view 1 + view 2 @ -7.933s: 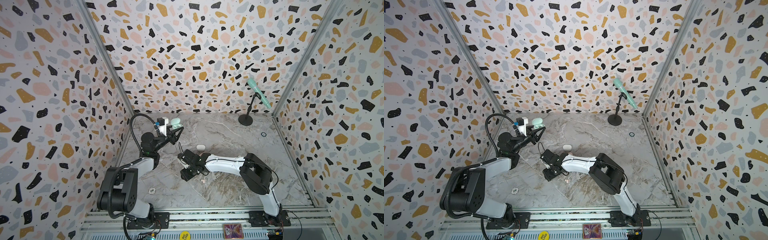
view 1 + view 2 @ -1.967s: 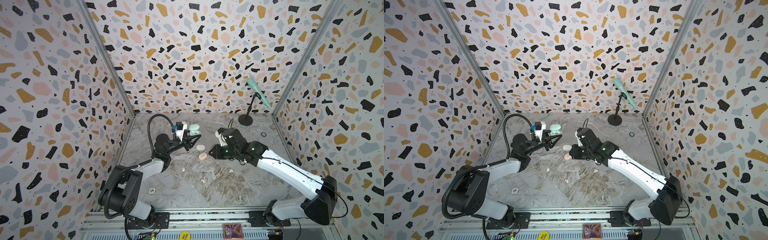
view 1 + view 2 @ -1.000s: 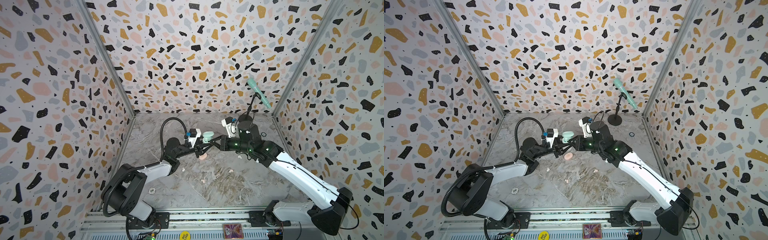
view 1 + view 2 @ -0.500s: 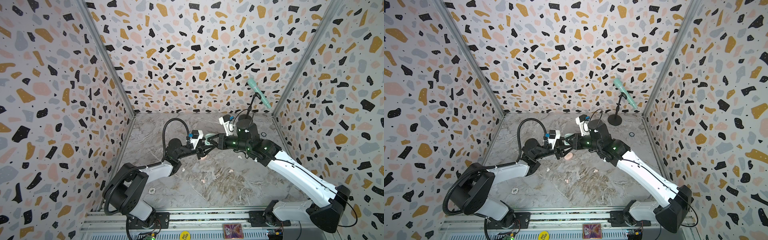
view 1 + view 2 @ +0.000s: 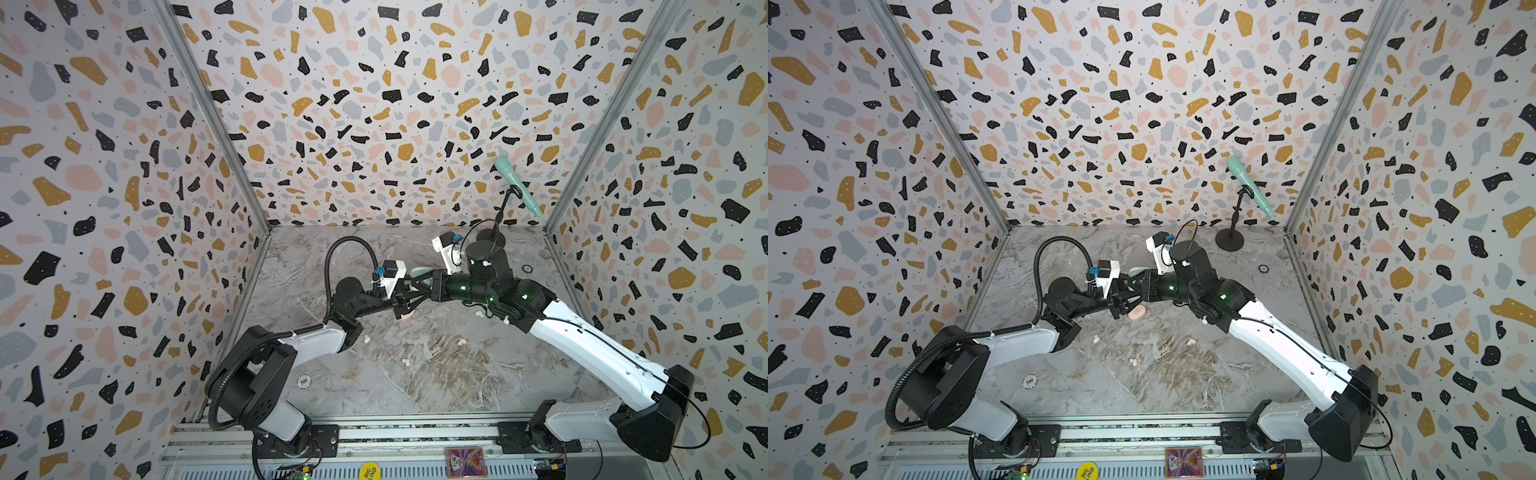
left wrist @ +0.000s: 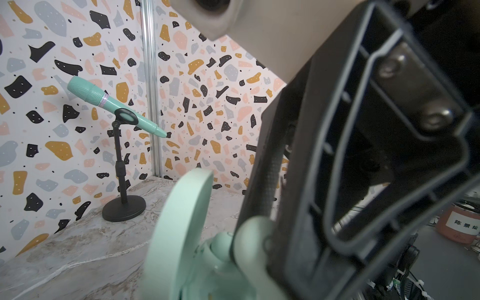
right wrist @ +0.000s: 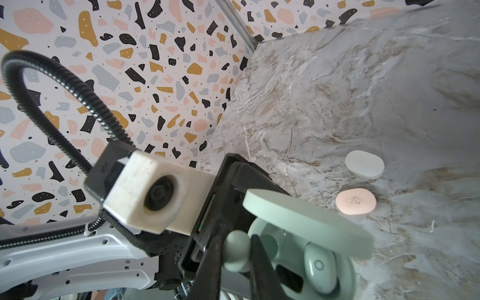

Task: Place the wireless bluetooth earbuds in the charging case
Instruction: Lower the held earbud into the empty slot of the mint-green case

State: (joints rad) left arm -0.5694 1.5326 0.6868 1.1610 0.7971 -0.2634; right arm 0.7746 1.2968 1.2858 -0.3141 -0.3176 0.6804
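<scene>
Our left gripper (image 5: 404, 297) is clamped shut on the base of the green case (image 7: 285, 252). It holds the case off the table (image 7: 337, 91) with the lid (image 7: 306, 220) swung open. One green earbud (image 7: 320, 265) sits inside that case. Just beside the case's open mouth, our right gripper (image 7: 238, 259) pinches the other green earbud (image 7: 235, 246) between its fingers (image 7: 261, 267); it is not yet seated. On the table beyond the green case lie a pink case (image 7: 355, 201) and a white case (image 7: 365, 167), both closed. Loose earbuds (image 5: 1191, 342) lie scattered well apart from the green case.

We judge the last push to be the risky part. If the earbud goes in tilted, it may sit proud of its seat or squirt out of the narrow pinch and drop among the loose ones. A hard press could twist the green case in our left grip. The right fingers could also catch the lid and knock it shut on the earbud.
</scene>
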